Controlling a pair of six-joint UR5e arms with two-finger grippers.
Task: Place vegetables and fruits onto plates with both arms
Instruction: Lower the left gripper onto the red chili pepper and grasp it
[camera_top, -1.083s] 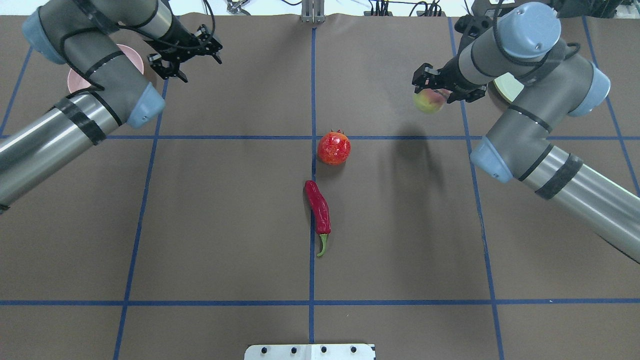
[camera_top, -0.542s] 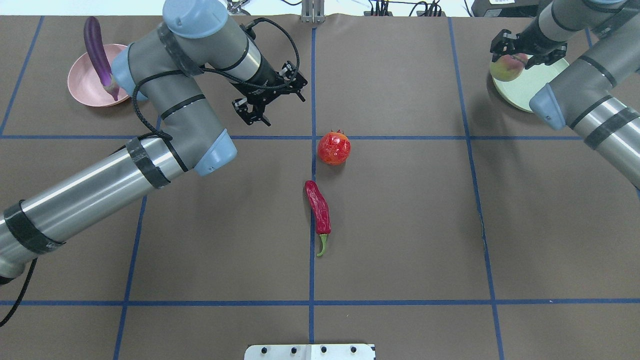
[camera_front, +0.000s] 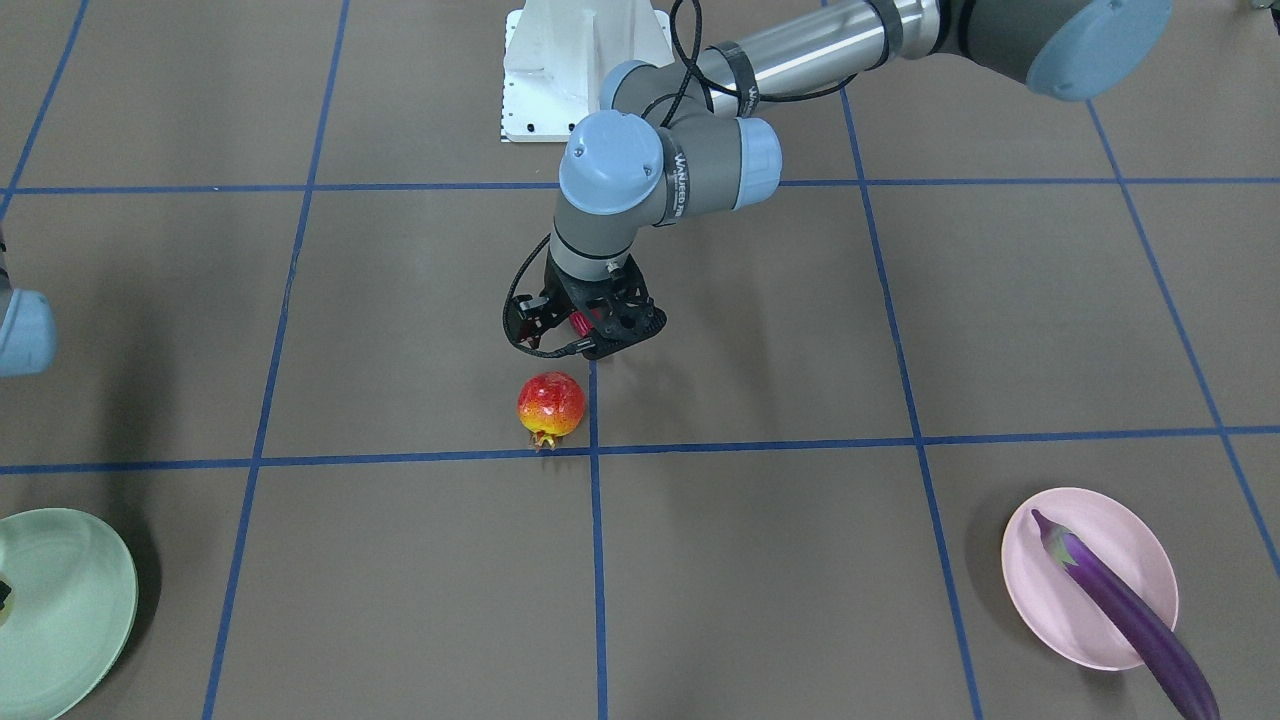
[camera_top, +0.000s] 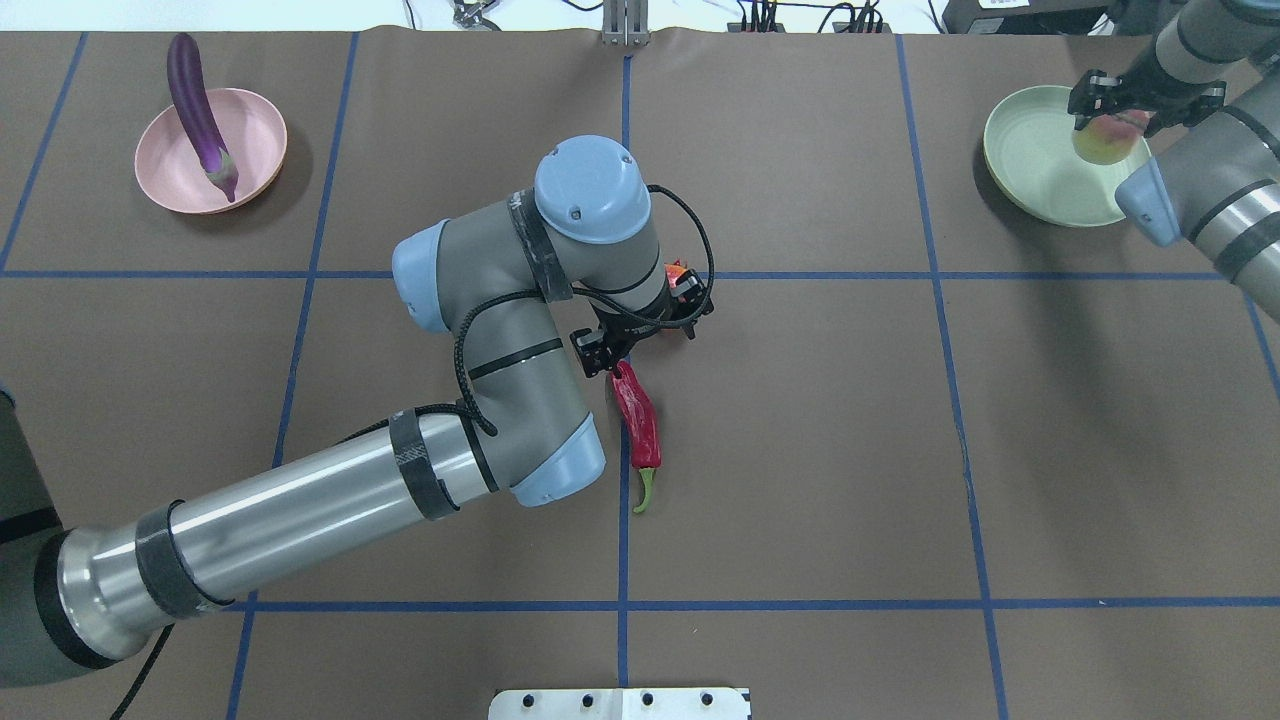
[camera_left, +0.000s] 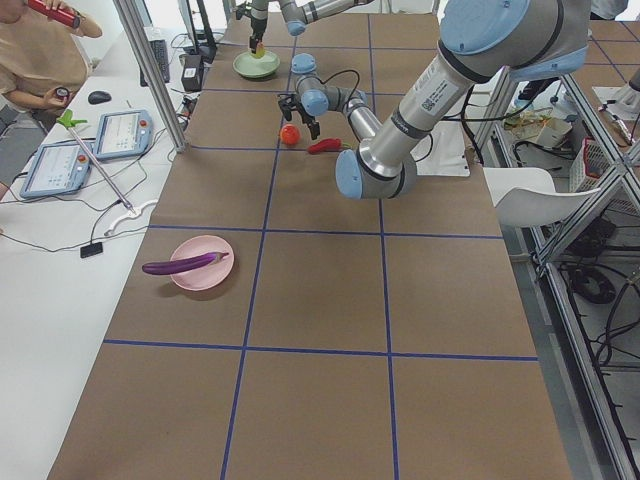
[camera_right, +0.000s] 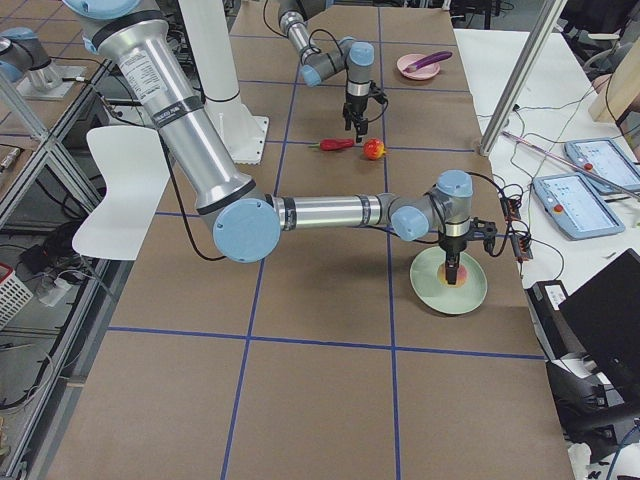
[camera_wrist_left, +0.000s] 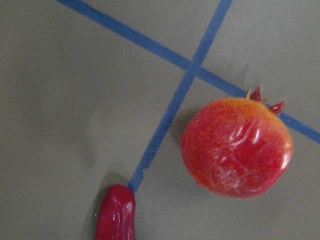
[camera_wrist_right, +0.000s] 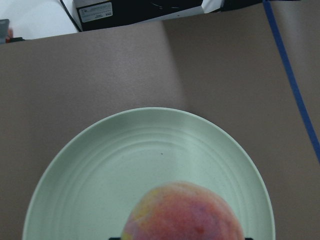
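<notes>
The purple eggplant (camera_top: 197, 110) lies across the pink plate (camera_top: 255, 145) at the far left. The red chili pepper (camera_top: 638, 420) lies on the table at the centre. The pomegranate (camera_front: 551, 405) sits just beyond it, mostly hidden under my left wrist in the overhead view. My left gripper (camera_top: 645, 335) is open and empty, hovering over the chili's tip and the pomegranate (camera_wrist_left: 237, 147). My right gripper (camera_top: 1110, 105) is shut on the peach (camera_wrist_right: 182, 212) and holds it low over the mint green plate (camera_top: 1030, 160). I cannot tell whether the peach touches the plate.
Blue tape lines (camera_top: 625, 180) mark a grid on the brown table cover. The white robot base (camera_top: 620, 703) sits at the near edge. An operator and tablets (camera_left: 120, 135) are along one side of the table.
My left arm swung from beside the pink plate to the table centre, over the chili and pomegranate. My right arm carried the peach outward until it was over the green plate.
</notes>
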